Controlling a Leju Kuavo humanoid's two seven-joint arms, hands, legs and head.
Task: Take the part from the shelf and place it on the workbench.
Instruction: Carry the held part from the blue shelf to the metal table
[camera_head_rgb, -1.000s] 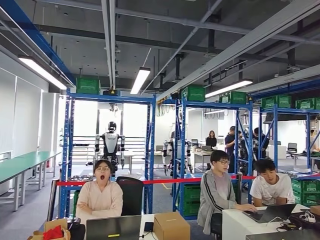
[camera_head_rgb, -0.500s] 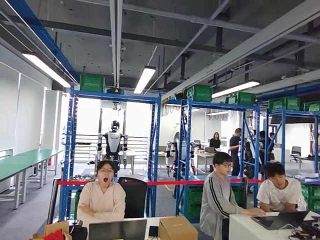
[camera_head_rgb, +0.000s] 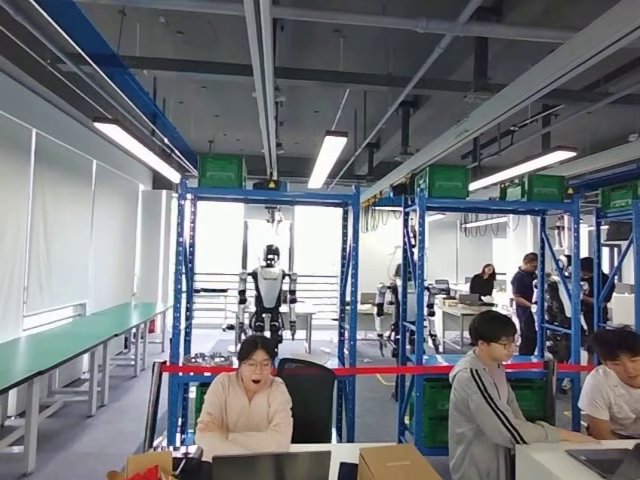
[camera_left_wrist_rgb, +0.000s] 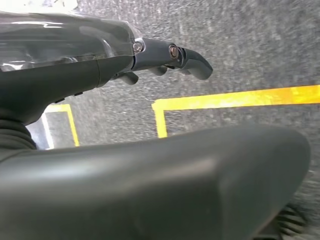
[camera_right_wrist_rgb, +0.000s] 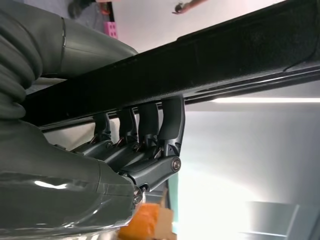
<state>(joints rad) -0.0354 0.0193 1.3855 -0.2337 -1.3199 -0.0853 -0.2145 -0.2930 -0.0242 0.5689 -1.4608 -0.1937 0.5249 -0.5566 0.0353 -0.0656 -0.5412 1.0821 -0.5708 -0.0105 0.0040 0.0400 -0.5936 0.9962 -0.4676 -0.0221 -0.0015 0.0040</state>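
Close against the right wrist camera, the right hand has its dark fingers bent tightly over the edge of a long, flat black part with a dull, faintly grainy face. This looks like the task's part, carried at the robot's side, though its full shape and its ends are out of frame. The left hand hangs above a speckled grey floor marked with yellow tape lines. Its fingers lie stretched out and apart from the thumb, with nothing between them.

Judging by its straight line, the part is stiff and will not sag. Its matt surface should give fair friction, and its weight cannot be told. A hooked hold along one long edge may let it swing or twist, so a grip near the middle of its length, with the thumb pressed on the opposite face, seems safest.

Across the hall in the head view stand tall blue steel shelves topped with green plastic crates. Long green-topped workbenches run along the left wall. People sit at desks in front, behind a brown cardboard box, and a red barrier tape stretches between the uprights.

No brand, label or writing can be read anywhere.
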